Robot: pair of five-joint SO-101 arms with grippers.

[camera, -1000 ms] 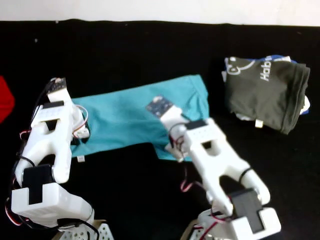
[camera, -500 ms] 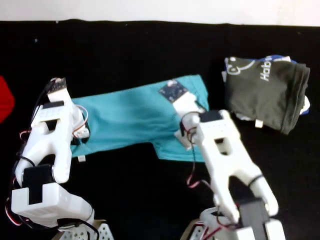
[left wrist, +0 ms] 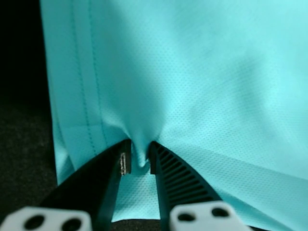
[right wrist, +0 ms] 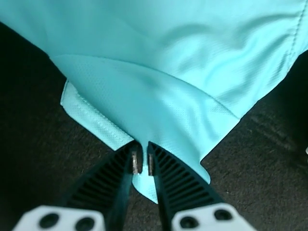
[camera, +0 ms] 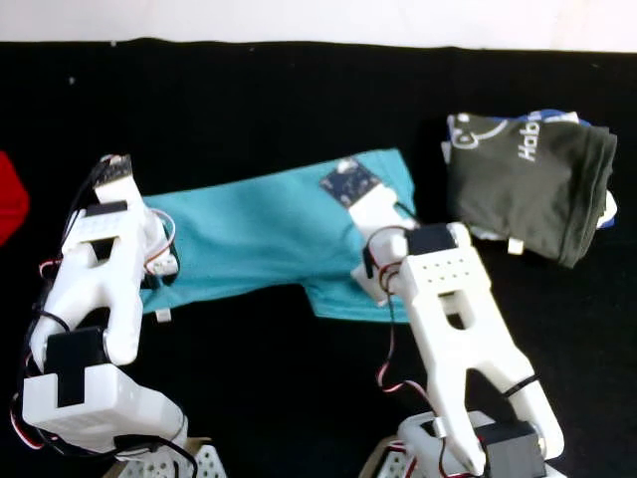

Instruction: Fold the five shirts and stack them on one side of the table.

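One teal shirt [camera: 249, 234] lies stretched across mid-table, apparently folded lengthwise. At its hem end the left gripper [left wrist: 138, 161] pinches a tuck of cloth; the right gripper [right wrist: 141, 161] pinches a lower edge at the other end. Within the last second the right arm closed on the cloth and lifted it a little; the left arm hasn't moved. Probably tensioning for the next fold. Stack near shirt's right edge, not touching. Red shirt [camera: 10, 199] at far left edge. Bare table [camera: 299, 100] behind gives room.
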